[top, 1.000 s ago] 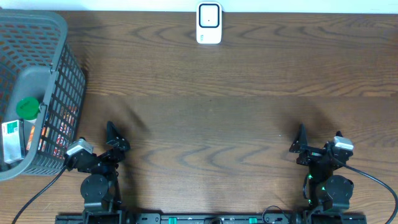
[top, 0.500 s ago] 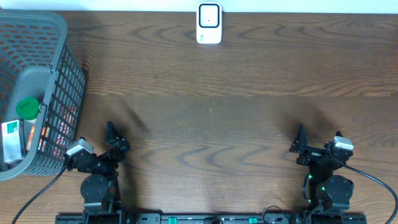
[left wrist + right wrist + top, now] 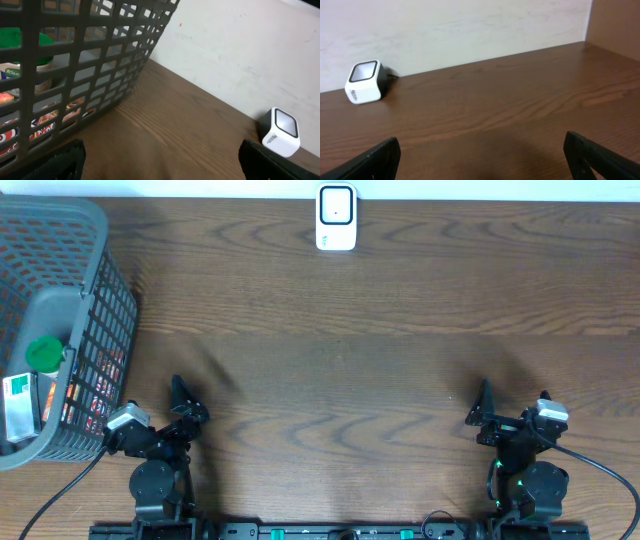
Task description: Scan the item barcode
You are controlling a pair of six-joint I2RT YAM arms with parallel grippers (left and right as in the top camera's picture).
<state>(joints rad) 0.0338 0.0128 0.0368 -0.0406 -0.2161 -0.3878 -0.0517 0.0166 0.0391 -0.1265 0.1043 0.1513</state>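
A white scanner [image 3: 336, 218] stands at the middle of the far edge of the worktop [image 3: 350, 360], its window facing up. The left gripper [image 3: 188, 400] and the right gripper [image 3: 513, 402] sit near the near edge, well apart from each other and from the scanner, both with jaws wide apart and holding nothing.

A basket [image 3: 110, 320] fills the far left corner and runs down the left edge. Its lattice wall stands between the left gripper and the goods inside. The goods to be scanned lie in it: a jar with a green lid [image 3: 43, 353], a white and green box [image 3: 20, 405] at its near end, and red printed packets [image 3: 95, 385] that show through the wall. Which of them touch I cannot tell.

The worktop is dark brown wood with a wavy grain. The basket is grey plastic, a grid of square holes under a smooth rounded rim. The scanner is a small block with rounded corners and a dark back.
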